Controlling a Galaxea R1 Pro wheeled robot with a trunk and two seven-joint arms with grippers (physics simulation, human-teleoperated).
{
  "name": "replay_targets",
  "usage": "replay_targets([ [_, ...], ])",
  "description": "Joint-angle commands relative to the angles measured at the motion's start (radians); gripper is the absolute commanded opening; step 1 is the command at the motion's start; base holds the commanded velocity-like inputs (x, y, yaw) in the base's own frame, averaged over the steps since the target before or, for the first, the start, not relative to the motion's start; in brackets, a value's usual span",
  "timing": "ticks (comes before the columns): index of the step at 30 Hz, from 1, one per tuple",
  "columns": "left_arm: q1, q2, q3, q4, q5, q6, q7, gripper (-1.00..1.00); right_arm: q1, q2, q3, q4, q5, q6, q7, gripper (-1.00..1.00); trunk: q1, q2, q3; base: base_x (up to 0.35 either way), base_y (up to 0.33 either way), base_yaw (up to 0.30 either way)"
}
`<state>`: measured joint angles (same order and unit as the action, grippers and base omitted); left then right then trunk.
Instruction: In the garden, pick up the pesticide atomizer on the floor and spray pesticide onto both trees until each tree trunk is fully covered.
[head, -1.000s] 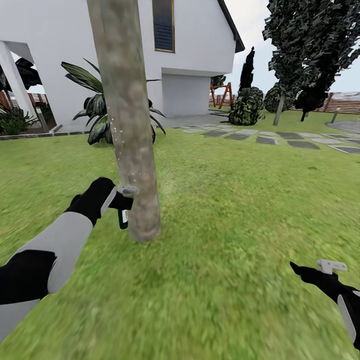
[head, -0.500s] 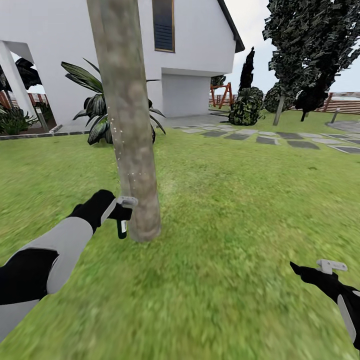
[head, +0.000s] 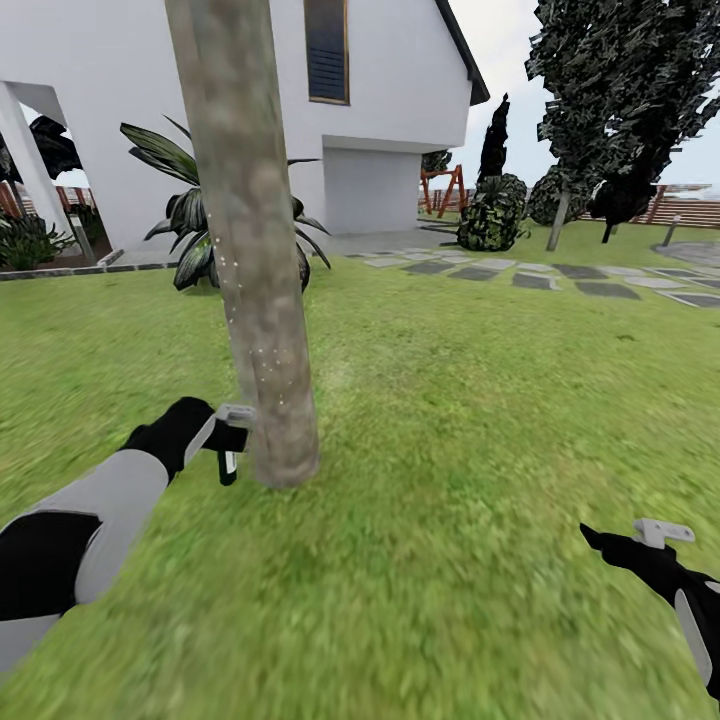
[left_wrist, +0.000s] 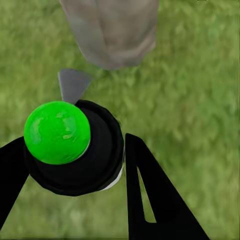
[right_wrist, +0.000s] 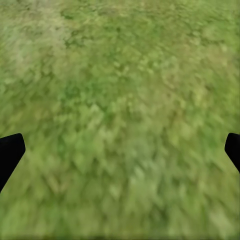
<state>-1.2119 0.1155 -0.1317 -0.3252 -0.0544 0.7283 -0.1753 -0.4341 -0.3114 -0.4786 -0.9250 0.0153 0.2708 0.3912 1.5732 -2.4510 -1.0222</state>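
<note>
Jaws of left gripper (left_wrist: 75, 165) closed around pesticide atomizer (head: 229, 462), black bottle body clamped between fingers, grey spray head aimed at tree trunk (head: 250, 250) just beside it, low near grass floor (head: 450, 400). Bottle judged light, rigid, smooth-sided; mid-body hold suits it. Right gripper (right_wrist: 120, 150) held wide open, empty, over grass.

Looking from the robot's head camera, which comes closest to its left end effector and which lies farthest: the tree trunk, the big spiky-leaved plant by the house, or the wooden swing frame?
From the left end effector, which holds the pesticide atomizer:
1. Tree trunk, right beside it.
2. Spiky-leaved plant, behind the trunk by the white house.
3. Swing frame, far back on the right.
</note>
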Motion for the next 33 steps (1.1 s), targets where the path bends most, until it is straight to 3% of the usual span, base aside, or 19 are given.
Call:
replay_targets([
  [1,0.0,0.006,0.001,-0.001,0.005,0.0,-0.001,-1.0,0.0,0.0,0.0,0.0,0.0,0.0,0.0,1.0,0.0,0.0,0.0,0.0,0.0,0.0],
  [6,0.0,0.061,0.003,-0.007,0.004,0.0,-0.001,-1.0,0.0,0.0,0.0,0.0,0.0,0.0,0.0,1.0,0.0,0.0,0.0,0.0,0.0,0.0],
  [10,0.0,0.068,0.004,-0.009,0.004,0.0,-0.002,-1.0,0.0,0.0,0.0,0.0,0.0,0.0,0.0,1.0,0.0,0.0,0.0,0.0,0.0,0.0],
  [27,0.0,0.06,-0.002,-0.059,0.008,0.0,-0.006,-1.0,0.0,0.0,0.0,0.0,0.0,0.0,0.0,1.0,0.0,0.0,0.0,0.0,0.039,-0.062],
  [30,-0.001,0.034,-0.001,-0.064,0.007,0.009,-0.003,-1.0,0.0,0.0,0.0,0.0,0.0,0.001,0.0,1.0,0.0,0.0,0.0,0.0,0.005,-0.012],
  [31,-0.001,0.022,0.0,-0.067,0.006,0.018,-0.002,-1.0,0.0,0.0,0.0,0.0,0.0,0.0,0.0,1.0,0.0,0.0,0.0,0.0,0.001,-0.003],
  [33,-0.005,0.011,0.001,-0.118,0.005,0.115,-0.001,-1.0,0.001,0.0,0.0,0.0,0.0,0.001,0.0,1.0,0.0,0.0,0.0,0.0,0.0,-0.001],
])
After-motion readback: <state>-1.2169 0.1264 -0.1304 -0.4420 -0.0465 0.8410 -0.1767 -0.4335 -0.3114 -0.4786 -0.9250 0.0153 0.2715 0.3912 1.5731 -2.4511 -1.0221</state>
